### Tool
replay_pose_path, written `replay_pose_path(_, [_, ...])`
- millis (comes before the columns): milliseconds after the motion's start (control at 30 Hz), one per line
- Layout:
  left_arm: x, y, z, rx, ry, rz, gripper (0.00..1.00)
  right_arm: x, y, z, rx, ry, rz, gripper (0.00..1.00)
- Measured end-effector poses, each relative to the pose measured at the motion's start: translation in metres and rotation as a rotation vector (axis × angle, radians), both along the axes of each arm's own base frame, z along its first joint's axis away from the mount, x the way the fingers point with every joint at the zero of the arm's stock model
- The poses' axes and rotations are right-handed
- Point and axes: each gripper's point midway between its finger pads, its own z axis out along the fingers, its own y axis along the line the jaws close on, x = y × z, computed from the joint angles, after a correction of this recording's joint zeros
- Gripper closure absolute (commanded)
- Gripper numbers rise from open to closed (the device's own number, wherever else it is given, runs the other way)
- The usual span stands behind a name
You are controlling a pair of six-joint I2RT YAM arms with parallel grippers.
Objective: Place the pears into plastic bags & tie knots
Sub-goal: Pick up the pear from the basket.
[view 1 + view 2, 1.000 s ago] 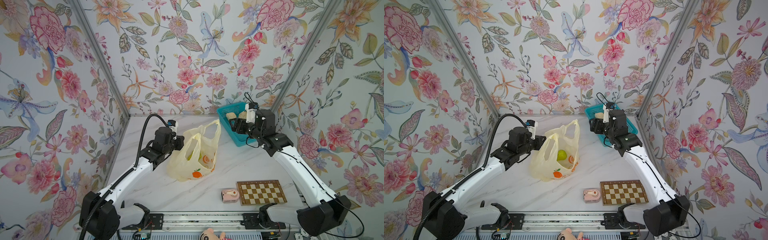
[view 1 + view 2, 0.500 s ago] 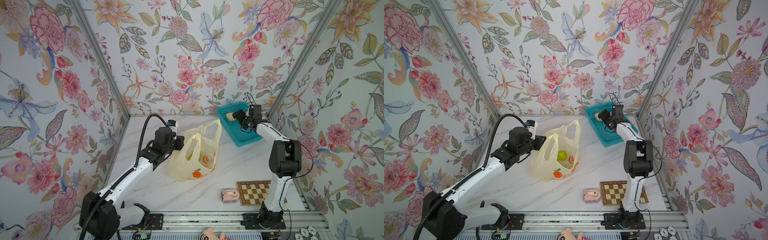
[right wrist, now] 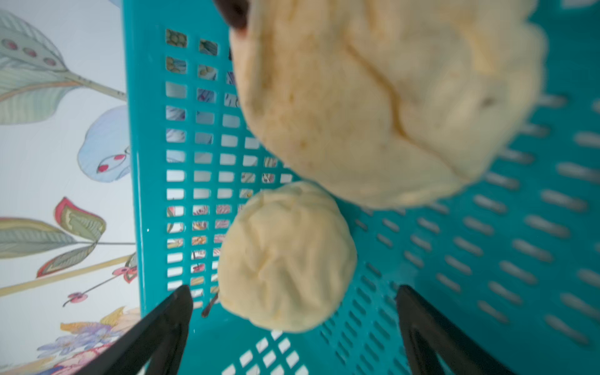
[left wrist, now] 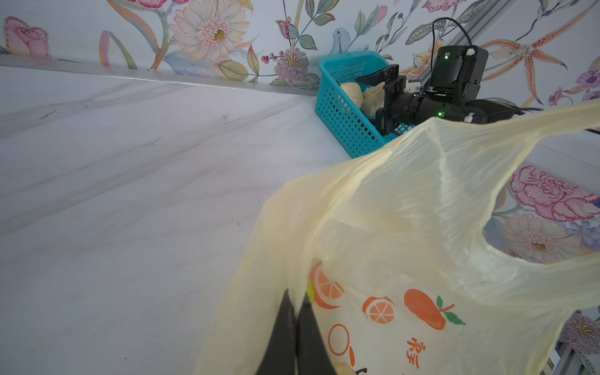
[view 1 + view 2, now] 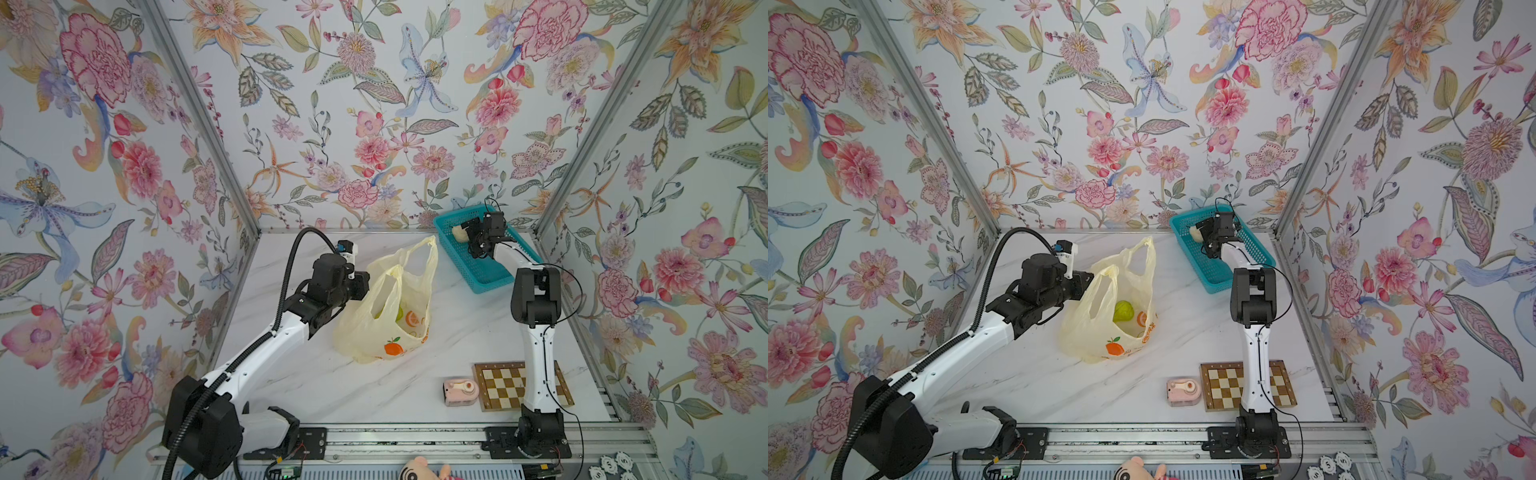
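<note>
We see the right gripper (image 3: 293, 292) inside the blue basket (image 3: 149, 130). Its two black fingers are spread wide on both sides of a cream pear (image 3: 285, 256) and do not touch it. A second cream pear (image 3: 389, 97) lies so close to the wrist camera that it is blurred and cut off by the frame. In both top views the gripper covers much of the basket's far end, so only a part of one cream pear (image 5: 459, 233) shows there. The yellow bag (image 5: 390, 307) stands on the table near the basket. The left gripper (image 4: 296, 298) is pinched flat on its thin edge, on the side away from the basket. Through the bag's open mouth we make out a green pear (image 5: 1123, 311); what else lies inside we cannot tell.
</note>
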Motion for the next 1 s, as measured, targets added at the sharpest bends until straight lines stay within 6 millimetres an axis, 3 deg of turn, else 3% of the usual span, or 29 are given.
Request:
replay_pose_path(100, [0.000, 0.000, -0.002, 0.003, 0.005, 0.000, 1.00, 0.015, 0.000, -0.005, 0.009, -0.018, -0.007, 0.06])
replay_pose_path(267, [0.001, 0.000, -0.002, 0.004, 0.005, 0.000, 1.00, 0.020, 0.000, -0.009, 0.014, -0.028, -0.008, 0.10])
replay_pose_path(600, [0.000, 0.000, -0.002, 0.004, 0.006, 0.001, 1.00, 0.019, 0.005, -0.017, 0.032, -0.048, 0.030, 0.39])
replay_pose_path(700, [0.000, 0.000, -0.002, 0.004, 0.006, 0.001, 1.00, 0.009, 0.003, -0.014, 0.016, -0.043, 0.041, 0.42])
replay_pose_path(833, [0.000, 0.000, -0.002, 0.003, 0.004, 0.001, 1.00, -0.019, 0.000, -0.004, -0.038, -0.014, 0.072, 0.45])
replay_pose_path(900, [0.000, 0.001, 0.000, 0.002, 0.000, 0.003, 1.00, -0.034, -0.001, 0.010, -0.068, -0.019, 0.094, 0.46])
replay_pose_path(1000, [-0.001, 0.001, 0.002, -0.002, -0.007, 0.003, 1.00, -0.058, -0.001, 0.050, -0.118, -0.068, 0.133, 0.46])
